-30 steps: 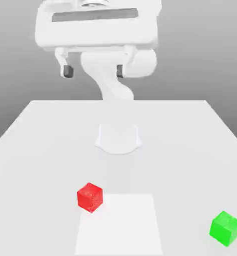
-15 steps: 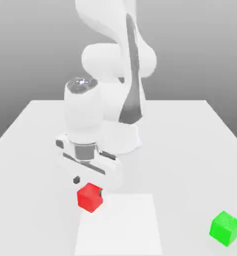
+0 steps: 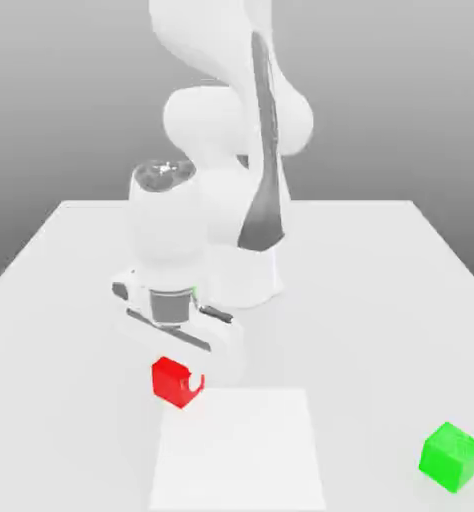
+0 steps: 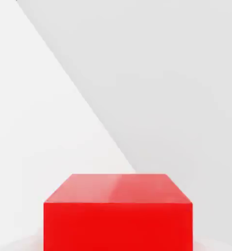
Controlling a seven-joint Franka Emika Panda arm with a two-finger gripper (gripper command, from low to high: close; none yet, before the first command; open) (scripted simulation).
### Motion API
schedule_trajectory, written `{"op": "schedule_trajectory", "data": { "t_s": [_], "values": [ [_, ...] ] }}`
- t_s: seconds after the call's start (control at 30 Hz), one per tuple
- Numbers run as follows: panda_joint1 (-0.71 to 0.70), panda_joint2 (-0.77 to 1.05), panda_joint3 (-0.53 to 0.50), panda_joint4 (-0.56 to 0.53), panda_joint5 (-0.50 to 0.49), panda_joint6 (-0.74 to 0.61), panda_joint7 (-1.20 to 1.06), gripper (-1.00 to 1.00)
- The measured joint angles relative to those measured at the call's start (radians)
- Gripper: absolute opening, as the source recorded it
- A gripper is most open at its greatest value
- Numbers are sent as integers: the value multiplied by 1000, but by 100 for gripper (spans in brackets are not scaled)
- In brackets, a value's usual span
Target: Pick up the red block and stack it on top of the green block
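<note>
The red block (image 3: 168, 381) is held just above the white table toward the exterior view's left, just off a corner of a paler square patch. My gripper (image 3: 179, 374) has come down over it and is shut on it, with one finger (image 3: 194, 380) showing against the block's side. In the hand view the red block (image 4: 118, 212) is very close, right under the hand. The green block (image 3: 451, 456) rests on the table far to the exterior view's right, near the front edge, well apart from the gripper.
The arm's white base (image 3: 249, 275) stands behind the red block at the table's middle. A paler square patch (image 3: 238, 452) lies on the table (image 3: 381, 300) between the two blocks.
The arm dropped from high above the table down onto the red block. Its fingers then closed on the block, which now sits slightly higher in the picture.
</note>
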Motion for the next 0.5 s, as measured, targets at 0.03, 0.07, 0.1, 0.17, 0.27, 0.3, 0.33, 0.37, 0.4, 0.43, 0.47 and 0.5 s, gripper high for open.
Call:
{"op": "schedule_trajectory", "data": {
  "t_s": [0.03, 0.07, 0.1, 0.17, 0.27, 0.3, 0.33, 0.37, 0.4, 0.43, 0.47, 0.5],
  "values": [
    [25, -7, 13, 16, -2, -25, -9, -100],
    [65, -3, 29, 42, -6, -46, -20, -100],
    [99, 9, 45, 73, -11, -67, -33, -100],
    [163, 41, 83, 141, -24, -104, -62, -100],
    [267, 95, 145, 248, -44, -160, -105, -100],
    [297, 113, 165, 284, -52, -179, -120, -100],
    [323, 132, 185, 321, -59, -197, -134, -100],
    [347, 150, 207, 357, -67, -216, -147, -100],
    [371, 169, 230, 393, -76, -234, -161, -100],
    [394, 187, 253, 427, -85, -251, -173, -100],
    [417, 202, 277, 460, -93, -269, -185, -100],
    [437, 230, 289, 485, -110, -267, -186, -100]
  ]
}}
